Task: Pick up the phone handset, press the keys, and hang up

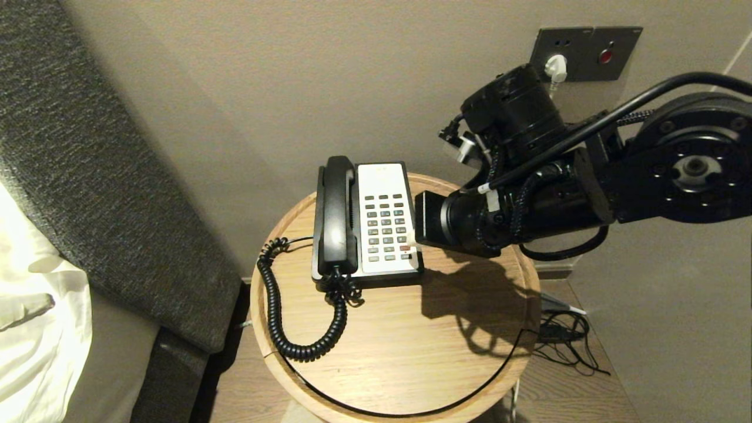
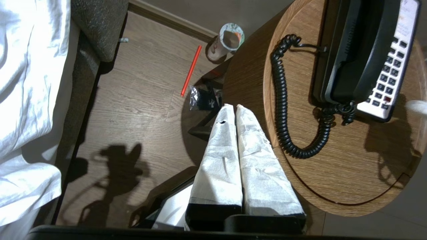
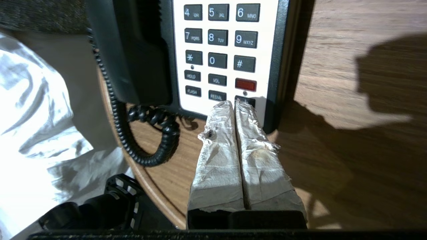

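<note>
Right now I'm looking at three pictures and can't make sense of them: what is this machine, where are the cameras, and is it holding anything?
It is a two-armed robot. One picture looks down from its head; the other two come from cameras on its wrists. On the round wooden table sits a phone, its handset resting in the cradle. The right hand, fingers wrapped in white and shut together, has its tips at the bottom keys. The left hand, also shut, waits beside the table. Neither holds anything.

Your right tool (image 3: 234, 104) reaches in slanting down from the right on a bent arm, its wrapped fingers pressed together. Your left tool (image 2: 232, 107) hangs low, fingers likewise pressed together, holding nothing.
</note>
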